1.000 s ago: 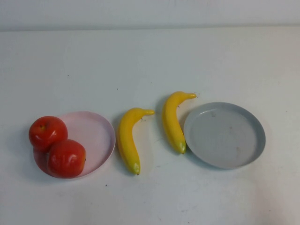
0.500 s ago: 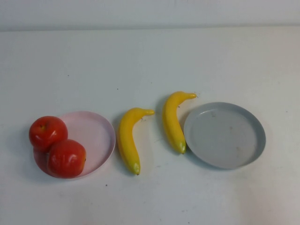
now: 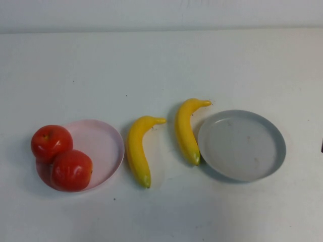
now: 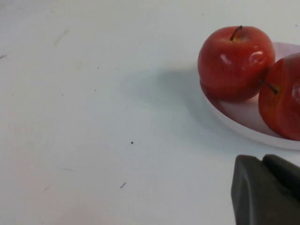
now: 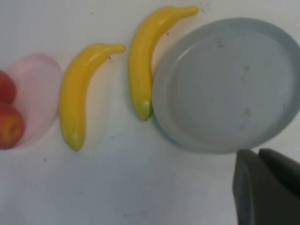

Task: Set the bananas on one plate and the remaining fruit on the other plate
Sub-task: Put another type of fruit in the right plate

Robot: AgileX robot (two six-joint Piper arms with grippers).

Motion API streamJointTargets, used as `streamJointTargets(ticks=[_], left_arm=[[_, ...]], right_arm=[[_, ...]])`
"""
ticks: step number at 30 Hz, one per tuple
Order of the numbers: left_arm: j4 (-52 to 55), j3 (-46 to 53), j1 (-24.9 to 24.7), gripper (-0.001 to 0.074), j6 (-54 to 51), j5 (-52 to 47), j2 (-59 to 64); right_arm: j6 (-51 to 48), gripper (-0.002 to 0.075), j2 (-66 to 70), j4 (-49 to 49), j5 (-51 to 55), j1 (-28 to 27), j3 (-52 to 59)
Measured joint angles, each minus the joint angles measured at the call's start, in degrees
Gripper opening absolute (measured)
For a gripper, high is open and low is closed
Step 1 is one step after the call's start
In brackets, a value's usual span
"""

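Toward the worktop's [image 3: 161, 65] near-left corner, the near apple [image 3: 71, 170] sits on the pink plate [image 3: 103, 146], touching the far apple [image 3: 51, 142], which rests on the plate's left rim. The left hand [image 4: 267, 190] hangs low over bare worktop just beside them; it is clenched on nothing. Mid-worktop, the left banana [image 3: 137, 151] and the right banana [image 3: 185, 131] lie side by side on the surface, the right one's near tip touching the grey-blue plate [image 3: 242, 145]. The right hand [image 5: 267, 185] hovers by that plate's near-right rim, likewise clenched on nothing. Nothing has moved since a second ago, except the right hand, which has also turned; a dark sliver [image 3: 321, 146] of it has appeared beyond the plate toward the worktop's right edge.
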State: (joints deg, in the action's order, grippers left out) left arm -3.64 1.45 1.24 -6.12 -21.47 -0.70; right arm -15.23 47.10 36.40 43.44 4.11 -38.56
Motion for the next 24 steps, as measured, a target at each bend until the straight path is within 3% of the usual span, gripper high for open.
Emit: streamJointTargets(ticks=[4, 10, 17, 24], left_arm=[[0.0, 0.0, 0.0, 0.0004, 0.0, 0.0, 0.0], [0.0, 0.0, 0.0, 0.0004, 0.0, 0.0, 0.0], [0.1, 0.0, 0.0, 0.0004, 0.0, 0.0, 0.0], [0.02, 0.0, 0.0, 0.0004, 0.0, 0.0, 0.0]], right_arm=[[-0.91, -0.0015, 15.05, -1.72, 2.34, 0.43, -9.14], [3.49, -0.0015, 37.91, -10.78, 5.79, 9.33, -25.57], [5.66, -0.0015, 65.14, -17.22, 21.78, 19.18, -55.63], [6.33, -0.0015, 79.53, -20.22, 26.06, 23.15, -80.23]])
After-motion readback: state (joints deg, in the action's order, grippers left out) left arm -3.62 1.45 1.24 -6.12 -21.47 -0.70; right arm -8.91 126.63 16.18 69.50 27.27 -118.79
